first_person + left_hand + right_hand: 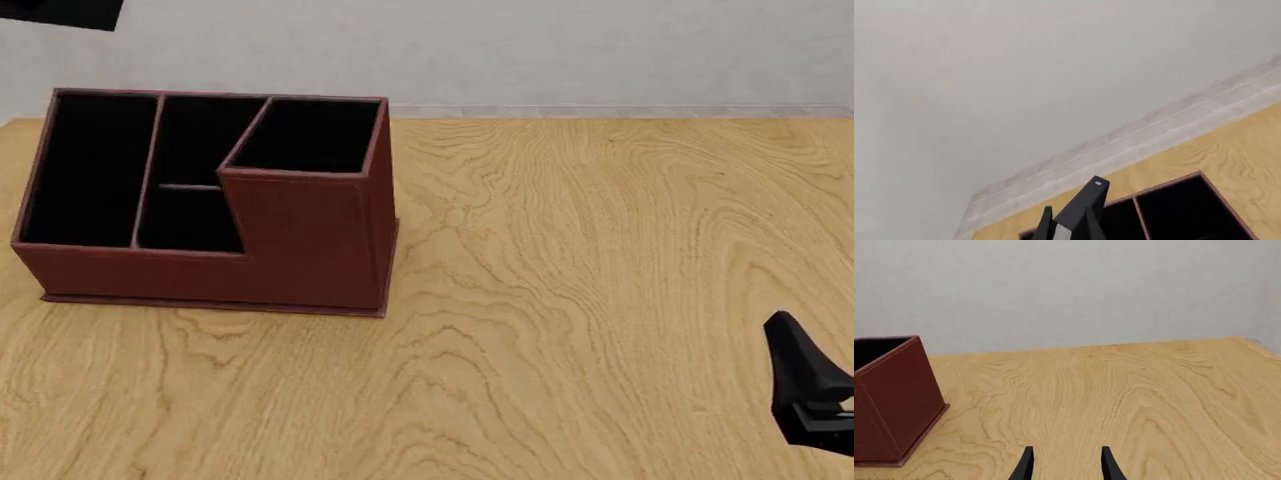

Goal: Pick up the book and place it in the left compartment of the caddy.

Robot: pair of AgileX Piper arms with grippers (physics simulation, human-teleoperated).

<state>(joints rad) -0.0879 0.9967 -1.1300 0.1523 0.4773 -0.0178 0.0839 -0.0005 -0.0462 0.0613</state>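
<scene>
Two tools logged. Left tool is above the caddy, out of the front view, jaws clamped on a grey-white strip that looks like the page edge of the book. The left compartment runs along the caddy's left wall. Right tool sits low over the counter, well right of the caddy, fingers apart.

Right hand low, fingers parted — left hand raised.
</scene>
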